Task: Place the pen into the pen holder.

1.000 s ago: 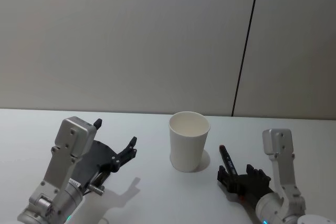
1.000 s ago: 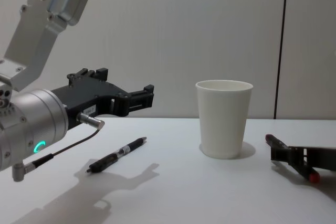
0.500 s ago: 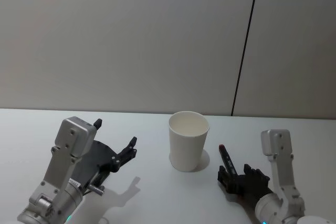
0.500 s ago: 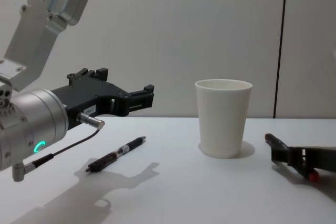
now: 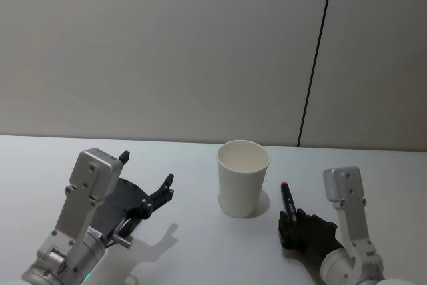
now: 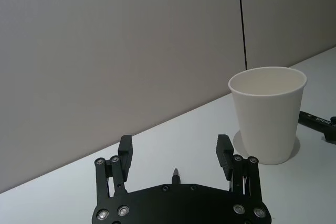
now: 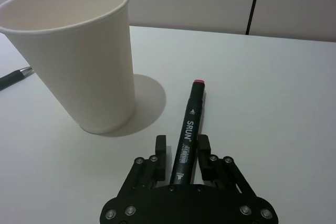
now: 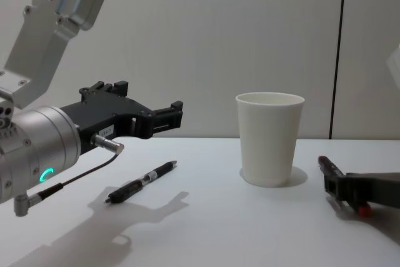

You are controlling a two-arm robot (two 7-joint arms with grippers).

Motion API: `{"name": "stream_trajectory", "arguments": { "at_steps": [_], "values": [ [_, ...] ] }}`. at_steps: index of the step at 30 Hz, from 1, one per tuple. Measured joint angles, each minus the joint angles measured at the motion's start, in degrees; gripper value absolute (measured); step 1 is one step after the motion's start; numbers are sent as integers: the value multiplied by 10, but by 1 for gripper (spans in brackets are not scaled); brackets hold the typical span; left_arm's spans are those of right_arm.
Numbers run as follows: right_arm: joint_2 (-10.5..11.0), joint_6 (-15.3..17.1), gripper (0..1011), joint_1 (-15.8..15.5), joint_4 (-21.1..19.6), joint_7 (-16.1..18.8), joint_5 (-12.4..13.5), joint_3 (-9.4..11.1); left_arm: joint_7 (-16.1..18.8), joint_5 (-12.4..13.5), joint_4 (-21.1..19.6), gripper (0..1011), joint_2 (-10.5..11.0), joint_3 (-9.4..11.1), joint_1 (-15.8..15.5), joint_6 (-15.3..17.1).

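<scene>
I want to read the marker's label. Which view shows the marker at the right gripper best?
The right wrist view: the marker lies lengthwise at the right gripper, its SRUN print and red end plain, beside the pen holder. The head view shows it small, the chest view foreshortened, the left wrist view just one end.

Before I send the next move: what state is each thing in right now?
left hand: open, hovering over the pen
right hand: shut on the marker
pen: lying flat on the table, untouched
marker: gripped, low beside the cup
cup: upright, nothing seen inside
</scene>
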Motion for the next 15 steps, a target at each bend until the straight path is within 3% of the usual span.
{"name": "stream_trajectory", "arguments": {
  "at_steps": [6, 15],
  "values": [
    [2, -4, 207, 0, -1, 2, -3, -2, 0, 0, 0, 1003, 0, 0, 0, 0],
    [4, -9, 180, -1, -3, 4, -6, -3, 0, 0, 0, 1003, 0, 0, 0, 0]
  ]
}}
